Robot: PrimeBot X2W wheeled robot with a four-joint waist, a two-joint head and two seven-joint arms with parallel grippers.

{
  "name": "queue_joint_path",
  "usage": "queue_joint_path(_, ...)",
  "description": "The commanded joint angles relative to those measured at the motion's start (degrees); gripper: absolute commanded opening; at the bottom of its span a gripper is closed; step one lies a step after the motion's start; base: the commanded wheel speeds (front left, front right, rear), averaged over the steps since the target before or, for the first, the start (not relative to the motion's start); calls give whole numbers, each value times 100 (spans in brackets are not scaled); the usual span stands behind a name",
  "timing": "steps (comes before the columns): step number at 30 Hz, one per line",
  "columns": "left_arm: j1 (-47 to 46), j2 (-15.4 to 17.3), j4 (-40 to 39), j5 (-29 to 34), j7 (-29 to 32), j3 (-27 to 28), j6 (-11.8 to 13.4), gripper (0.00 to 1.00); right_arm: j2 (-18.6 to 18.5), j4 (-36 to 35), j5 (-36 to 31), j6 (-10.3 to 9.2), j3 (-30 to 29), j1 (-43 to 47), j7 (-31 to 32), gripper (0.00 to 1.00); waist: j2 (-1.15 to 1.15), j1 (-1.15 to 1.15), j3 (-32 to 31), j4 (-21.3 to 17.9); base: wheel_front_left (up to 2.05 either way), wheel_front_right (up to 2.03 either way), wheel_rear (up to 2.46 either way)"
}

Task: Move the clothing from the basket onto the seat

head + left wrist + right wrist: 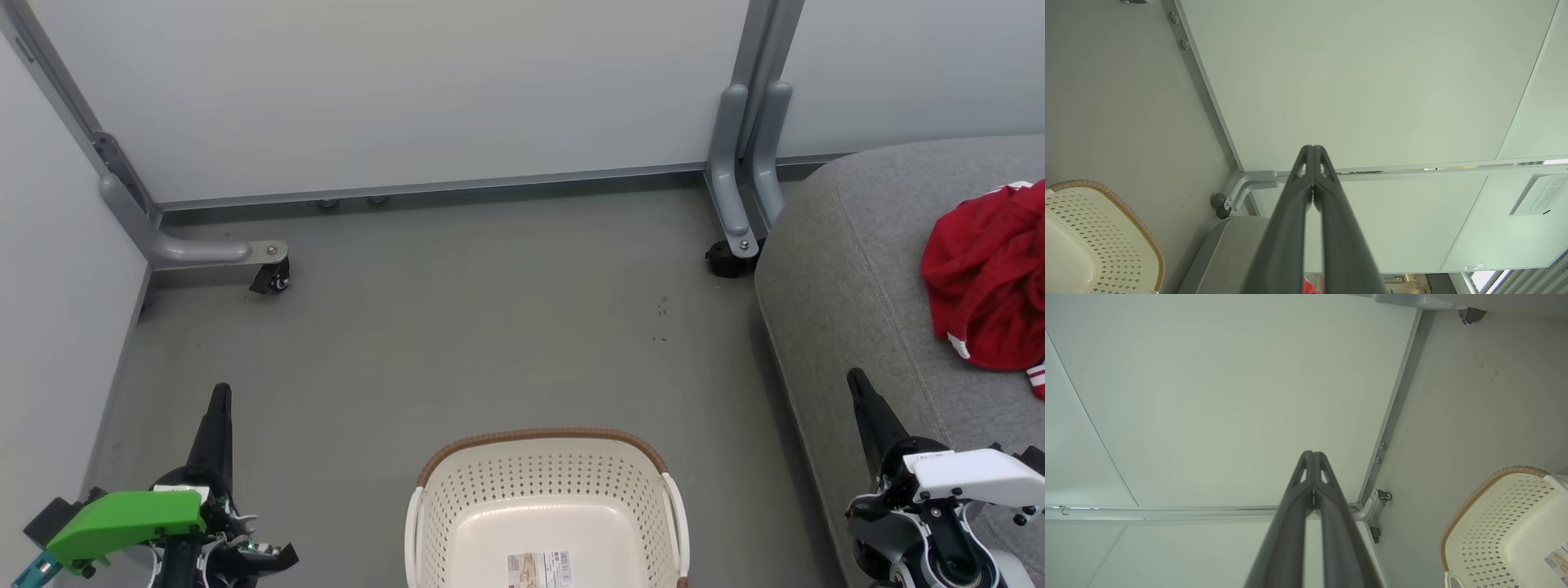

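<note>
The cream perforated basket (545,506) with its brown rim stands on the floor at bottom centre; only a label lies on its bottom. It also appears in the left wrist view (1094,241) and the right wrist view (1506,526). Red clothing (988,278) with white stripes lies crumpled on the grey seat (857,269) at the right. My left gripper (220,394) is shut at lower left, fingers together (1313,149). At lower right, over the seat's front edge, my right gripper (855,377) is shut too (1313,454), holding nothing.
White partition panels (408,90) close off the back and left. Their grey feet with castors (273,278) (727,257) stick out onto the grey floor (457,327) between the panels and the basket.
</note>
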Motion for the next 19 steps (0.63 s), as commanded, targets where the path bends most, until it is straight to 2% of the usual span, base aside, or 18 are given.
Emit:
queue_joint_path(1,-134,3,9,-125,32,37,-50,0,-25,16,116,-5,-29,-77,34,0,0,0,10,-2,0,0,0)
queue_joint_path(6,-177,-2,26,-297,84,79,-52,0,-22,30,306,-6,-56,-112,90,0,0,0,45,-9,0,0,0)
queue_joint_path(19,-161,-17,23,-250,108,99,-48,0,-7,30,267,-6,-70,-109,96,0,0,0,47,-10,0,0,0)
